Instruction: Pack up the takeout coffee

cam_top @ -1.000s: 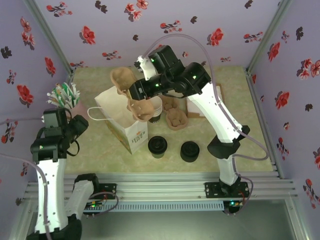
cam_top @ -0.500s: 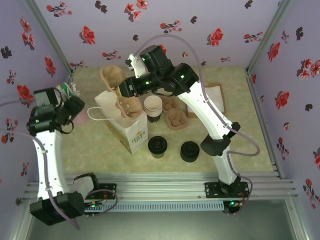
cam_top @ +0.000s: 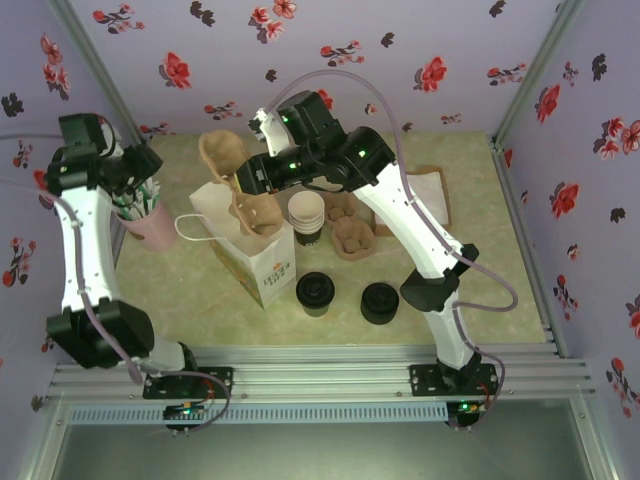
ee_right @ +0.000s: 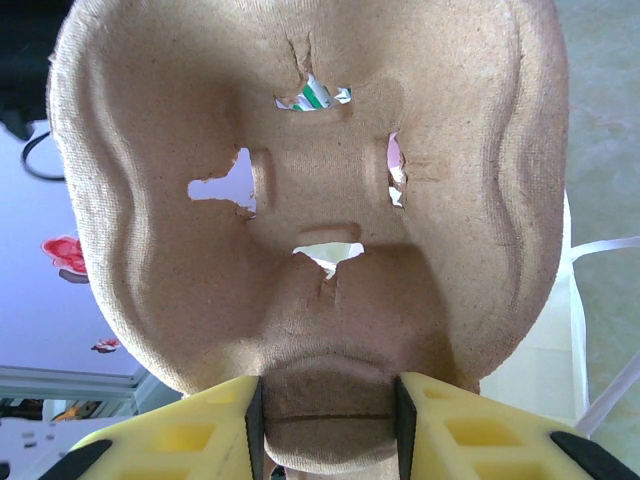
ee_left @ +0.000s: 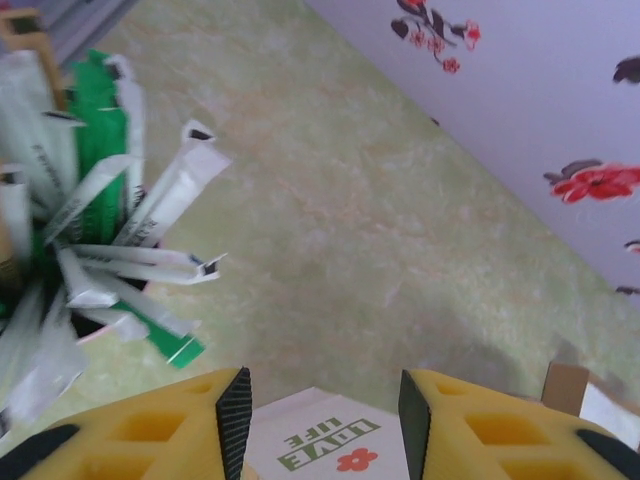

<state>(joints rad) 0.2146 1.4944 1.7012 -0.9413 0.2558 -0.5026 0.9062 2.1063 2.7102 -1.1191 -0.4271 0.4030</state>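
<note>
Takeout coffee point(cam_top: 316, 293): the dark cup with the round black lid stands upright on the table point(cam_top: 480, 280), just in front of the white paper bag point(cam_top: 250, 255) and near that bag's right front corner. It stands free, with neither arm touching it. You will find a second round black item point(cam_top: 380, 303) near it on the right; from above it reads as a short stack of lids.

Right gripper point(ee_right: 328, 400): your right wrist view shows both yellow fingers pressed onto the narrow middle of a brown pulp carrier point(ee_right: 310, 180), with no gap on either side. The carrier's underside faces the lens, and small torn holes show through it. In the top view the right gripper point(cam_top: 247, 185) holds the carrier point(cam_top: 225, 155) on end over the bag's open mouth. The carrier's lower part sits at or inside the bag opening; how deep it goes I cannot tell.

Left gripper point(ee_left: 320, 410): the fingers stand apart with nothing between them. Through the gap you see the bag's printed face point(ee_left: 325, 445). In the top view the left gripper point(cam_top: 140, 165) hangs above a pink cup point(cam_top: 150, 225) of green and white sachets point(ee_left: 90, 230), at the table's left edge and well apart from the coffee.

Also on the table: a stack of lidless cups point(cam_top: 307, 215) just right of the bag, and more pulp carriers point(cam_top: 350, 235) beside that stack.
</note>
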